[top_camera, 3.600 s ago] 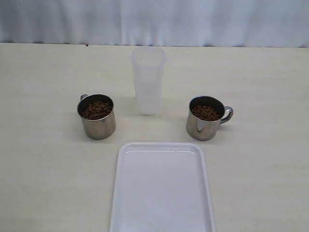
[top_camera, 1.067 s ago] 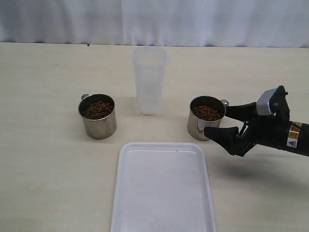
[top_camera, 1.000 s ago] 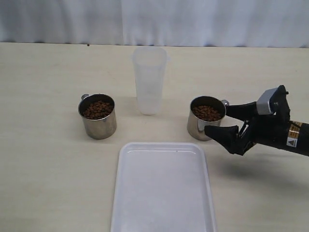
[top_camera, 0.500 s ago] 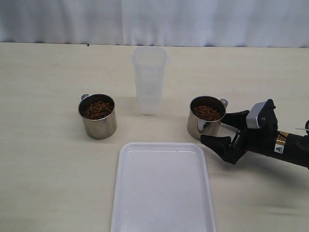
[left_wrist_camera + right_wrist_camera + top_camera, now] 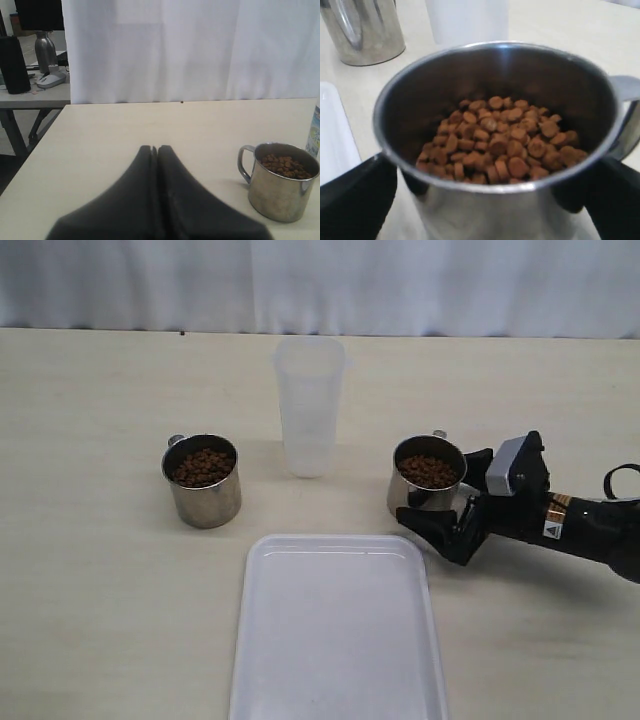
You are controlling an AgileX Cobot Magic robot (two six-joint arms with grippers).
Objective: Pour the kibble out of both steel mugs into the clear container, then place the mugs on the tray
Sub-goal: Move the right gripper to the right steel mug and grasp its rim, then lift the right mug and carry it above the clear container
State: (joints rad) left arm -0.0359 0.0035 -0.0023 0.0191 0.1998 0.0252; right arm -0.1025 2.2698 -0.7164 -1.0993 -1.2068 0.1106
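Two steel mugs hold brown kibble [image 5: 200, 467]. The left mug [image 5: 202, 485] stands alone; the left wrist view shows it [image 5: 280, 182] ahead of my left gripper [image 5: 156, 148], which is shut and empty. My right gripper [image 5: 452, 495] is open and straddles the right mug [image 5: 422, 485], one finger close along each side. In the right wrist view that mug [image 5: 495, 145] fills the space between the fingers [image 5: 355, 200]. The clear container [image 5: 308, 405] stands empty behind and between the mugs. The white tray [image 5: 335, 630] lies in front, bare.
The right arm [image 5: 580, 530] lies low over the table on the right. A white curtain [image 5: 320, 285] backs the table. The left wrist view shows a side desk with dark equipment [image 5: 30, 65] beyond the table's edge.
My right gripper came in from the right, dropped lower and slid its open fingers around the right mug. That mug turned, its handle swinging from the right toward the back.
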